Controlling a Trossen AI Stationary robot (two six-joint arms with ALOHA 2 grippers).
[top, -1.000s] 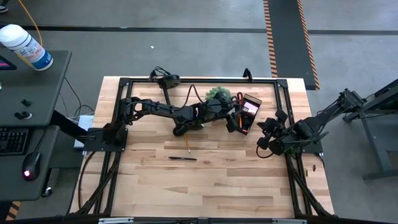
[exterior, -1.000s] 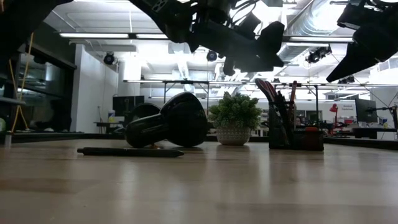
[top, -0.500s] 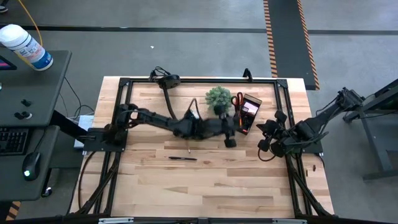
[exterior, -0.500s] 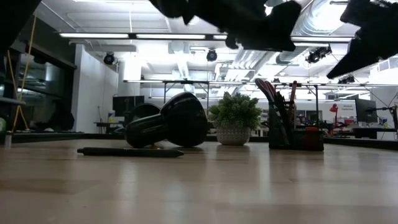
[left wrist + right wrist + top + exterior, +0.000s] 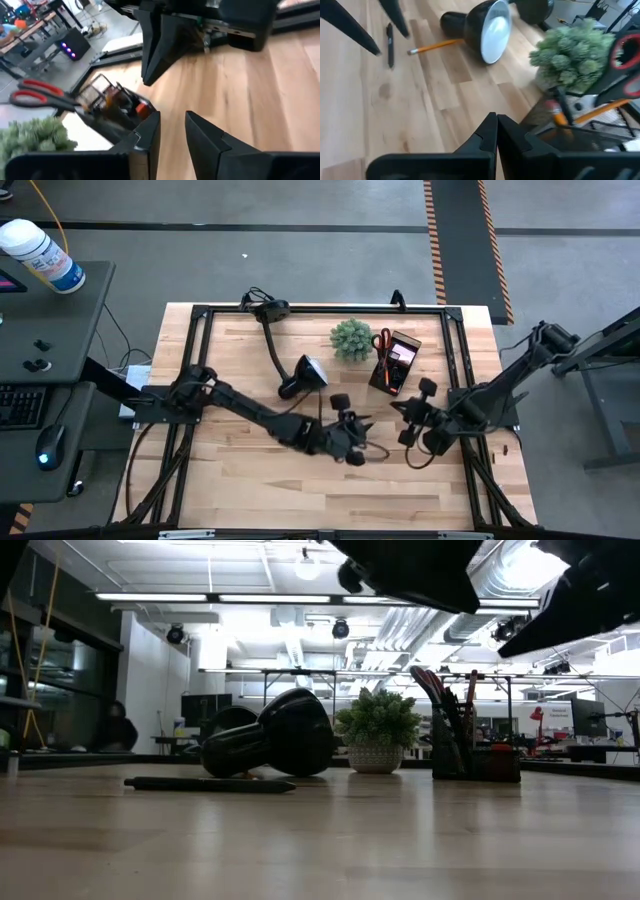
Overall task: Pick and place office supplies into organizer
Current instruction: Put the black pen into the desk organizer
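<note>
I can read no label or writing anywhere. My left end effector (image 5: 172,137) hangs above the pale wooden table (image 5: 250,480), fingers slightly parted, holding nothing. My right end effector (image 5: 496,131) has its fingers pressed together, empty, near the black rectangular organizer (image 5: 392,363), which holds the red-handled scissors (image 5: 383,343). A dark pen (image 5: 390,44) and an orange pencil (image 5: 434,46) lie on the table by the black desk lamp (image 5: 303,374).

Even overhead light fills the room, coming from ceiling strip lights (image 5: 190,597) bright in the low view. Against them the arms show as black silhouettes. The desk (image 5: 250,480) is evenly lit, with soft shadows. Both wrist views look smeared, probably motion blur, especially the scissors (image 5: 37,92).
</note>
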